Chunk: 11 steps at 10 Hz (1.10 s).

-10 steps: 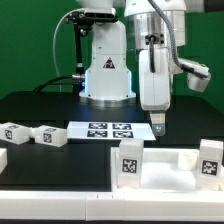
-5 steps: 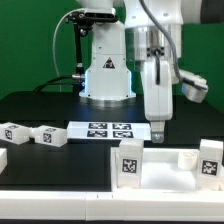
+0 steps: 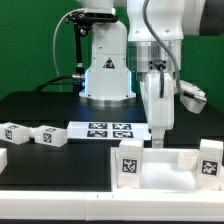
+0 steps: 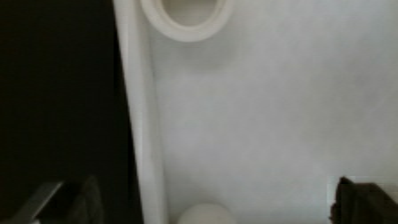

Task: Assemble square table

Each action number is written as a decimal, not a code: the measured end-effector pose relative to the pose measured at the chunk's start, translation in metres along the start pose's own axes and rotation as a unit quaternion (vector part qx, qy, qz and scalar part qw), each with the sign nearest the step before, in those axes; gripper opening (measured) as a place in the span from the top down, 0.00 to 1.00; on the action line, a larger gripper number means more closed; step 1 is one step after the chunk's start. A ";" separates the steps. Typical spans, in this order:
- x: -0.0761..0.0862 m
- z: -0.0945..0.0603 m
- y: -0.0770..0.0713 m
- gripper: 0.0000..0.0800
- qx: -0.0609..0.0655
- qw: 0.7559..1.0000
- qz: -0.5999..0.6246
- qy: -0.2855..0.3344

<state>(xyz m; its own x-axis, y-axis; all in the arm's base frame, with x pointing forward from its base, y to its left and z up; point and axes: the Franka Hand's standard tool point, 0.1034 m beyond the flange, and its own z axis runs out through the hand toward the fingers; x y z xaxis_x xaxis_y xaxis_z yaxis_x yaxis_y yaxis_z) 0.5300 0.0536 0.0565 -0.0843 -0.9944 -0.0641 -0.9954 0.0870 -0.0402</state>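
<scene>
Everything is pointing to a robotics lab. Behind the gripper (image 3: 159, 135), a white robot pedestal (image 3: 107, 80) is standing on a black table (image 3: 40, 105), wearing what seems to be a warning triangle. A plain green backdrop (image 3: 30, 45) is closing off the scene further behind. Just beside the gripper, the marker board (image 3: 108, 130) is lying flat. Well apart from the gripper, toward the exterior view's left, white legs (image 3: 45, 135) are carrying similar black-and-white square tags. Black cables (image 3: 77, 50) are hanging beside the pedestal.

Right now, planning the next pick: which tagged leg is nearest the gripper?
The upright leg just to the exterior view's left of the gripper; the other upright leg stands at that view's right edge, and two legs lie far left.
</scene>
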 end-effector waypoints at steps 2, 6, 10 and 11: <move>0.001 0.004 0.002 0.19 0.006 1.000 0.003 0.003; -0.006 0.032 0.024 0.19 0.008 1.000 -0.005 0.018; -0.004 0.050 0.028 0.19 -0.006 1.000 -0.009 0.027; -0.004 0.050 0.028 0.19 -0.007 1.000 -0.010 0.027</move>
<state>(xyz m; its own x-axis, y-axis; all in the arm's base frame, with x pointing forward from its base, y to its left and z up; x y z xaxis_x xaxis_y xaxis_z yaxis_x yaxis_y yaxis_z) 0.5051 0.0631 0.0056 -0.0654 -0.9978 -0.0092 -0.9975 0.0656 -0.0275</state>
